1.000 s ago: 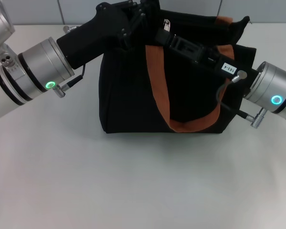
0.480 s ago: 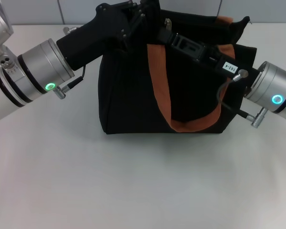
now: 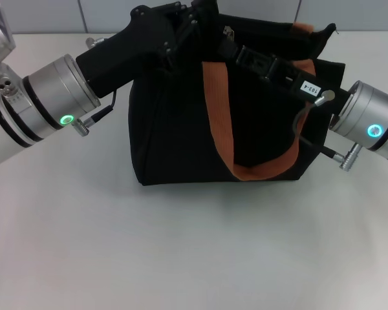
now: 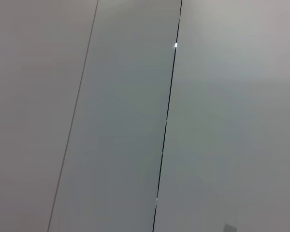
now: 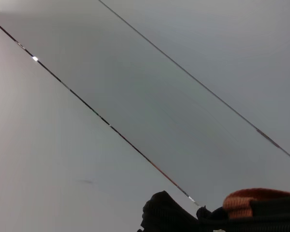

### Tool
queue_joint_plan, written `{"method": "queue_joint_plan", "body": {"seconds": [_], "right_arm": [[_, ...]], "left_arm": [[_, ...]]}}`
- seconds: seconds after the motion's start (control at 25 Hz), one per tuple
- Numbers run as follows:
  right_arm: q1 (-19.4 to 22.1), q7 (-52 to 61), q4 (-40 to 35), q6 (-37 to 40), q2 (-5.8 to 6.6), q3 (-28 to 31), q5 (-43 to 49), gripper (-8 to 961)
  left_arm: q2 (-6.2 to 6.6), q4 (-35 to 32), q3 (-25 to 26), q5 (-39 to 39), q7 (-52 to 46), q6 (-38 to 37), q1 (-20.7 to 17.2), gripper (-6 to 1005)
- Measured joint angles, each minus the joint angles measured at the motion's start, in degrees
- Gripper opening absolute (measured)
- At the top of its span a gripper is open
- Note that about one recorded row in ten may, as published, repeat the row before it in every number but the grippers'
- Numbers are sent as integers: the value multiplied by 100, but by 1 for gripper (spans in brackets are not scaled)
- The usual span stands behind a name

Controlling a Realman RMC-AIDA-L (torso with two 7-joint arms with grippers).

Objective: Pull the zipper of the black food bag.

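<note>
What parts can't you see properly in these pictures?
- Head view: the fingertips of the left gripper and right gripper blend into the boxy black fabric food bag.
- Head view: the small silver zipper tab is too tiny to judge.
- Left wrist view: only wall.
- Right wrist view: mostly wall and a bag corner.

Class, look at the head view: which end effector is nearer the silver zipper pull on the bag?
Right. The right end effector sits right beside the zipper pull; the left end effector is at the bag top's left end, slightly farther.
</note>
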State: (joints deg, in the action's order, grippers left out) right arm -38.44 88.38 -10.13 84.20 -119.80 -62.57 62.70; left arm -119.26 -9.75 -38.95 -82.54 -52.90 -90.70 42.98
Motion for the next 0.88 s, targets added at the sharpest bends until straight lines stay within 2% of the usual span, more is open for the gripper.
{"method": "queue_joint_plan", "body": {"seconds": [0.2, 0.88], "right_arm": [[45, 1, 0, 0, 0, 9, -13, -2], [466, -34, -160, -239, 29, 119, -13, -1]], "left_arm": [[0, 0, 13, 0, 2, -10, -19, 36], [2, -77, 67, 179, 8, -86, -286, 40]]}}
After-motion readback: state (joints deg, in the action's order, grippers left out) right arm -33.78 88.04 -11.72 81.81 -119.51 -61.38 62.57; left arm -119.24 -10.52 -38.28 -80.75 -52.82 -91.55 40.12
